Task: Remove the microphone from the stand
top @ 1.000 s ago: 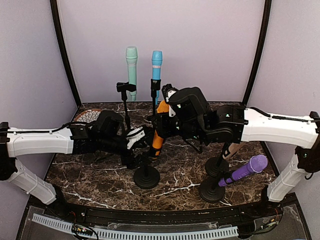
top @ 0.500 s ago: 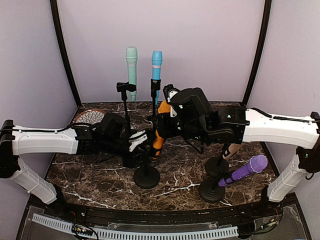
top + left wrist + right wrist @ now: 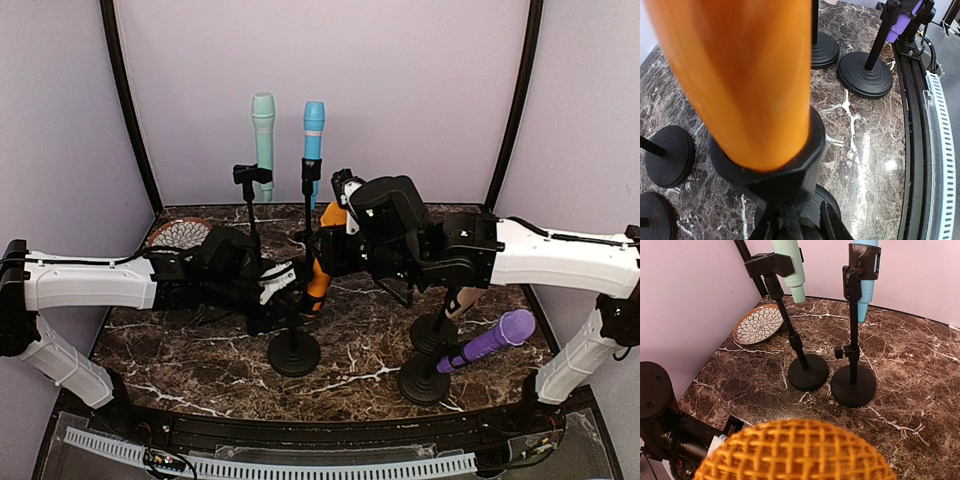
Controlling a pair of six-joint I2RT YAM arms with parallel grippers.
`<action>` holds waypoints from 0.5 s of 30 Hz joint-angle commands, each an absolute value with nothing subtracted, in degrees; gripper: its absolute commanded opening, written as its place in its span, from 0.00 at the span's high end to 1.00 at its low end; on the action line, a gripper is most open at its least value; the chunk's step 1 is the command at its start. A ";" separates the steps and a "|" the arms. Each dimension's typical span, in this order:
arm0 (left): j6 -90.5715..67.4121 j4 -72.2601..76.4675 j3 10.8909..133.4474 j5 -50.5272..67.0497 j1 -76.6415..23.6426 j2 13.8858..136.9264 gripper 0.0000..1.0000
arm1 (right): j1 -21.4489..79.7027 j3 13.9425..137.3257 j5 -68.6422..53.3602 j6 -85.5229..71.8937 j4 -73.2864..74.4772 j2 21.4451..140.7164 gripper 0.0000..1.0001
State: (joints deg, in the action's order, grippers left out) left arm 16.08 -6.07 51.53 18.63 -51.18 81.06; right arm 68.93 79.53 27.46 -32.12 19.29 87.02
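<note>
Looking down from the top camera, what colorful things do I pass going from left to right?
Patterned plate → mint-green microphone → blue microphone → purple microphone. The orange microphone overlaps the blue one, so it's left out.

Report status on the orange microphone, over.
Right tool shut on orange microphone head. Left tool around stand stem, grip unclear. Microphone seated in clip. Blue microphone close behind.

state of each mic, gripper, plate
orange mesh-headed microphone: in clip of black stand
mint green microphone: clipped, upright
light blue microphone: clipped, upright
purple microphone: clipped, tilted
right gripper: shut on orange microphone
left gripper: around black stand's stem, grip unclear
flower-patterned round plate: empty
</note>
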 commanded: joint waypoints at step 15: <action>17.80 -6.06 51.41 19.21 -51.03 81.10 1.00 | 65.29 73.36 15.62 -27.11 9.65 79.13 0.83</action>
State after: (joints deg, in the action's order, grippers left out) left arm 16.97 -5.30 51.53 18.94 -51.27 81.08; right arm 65.63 73.01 17.52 -28.40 15.29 81.52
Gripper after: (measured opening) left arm 0.266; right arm 0.457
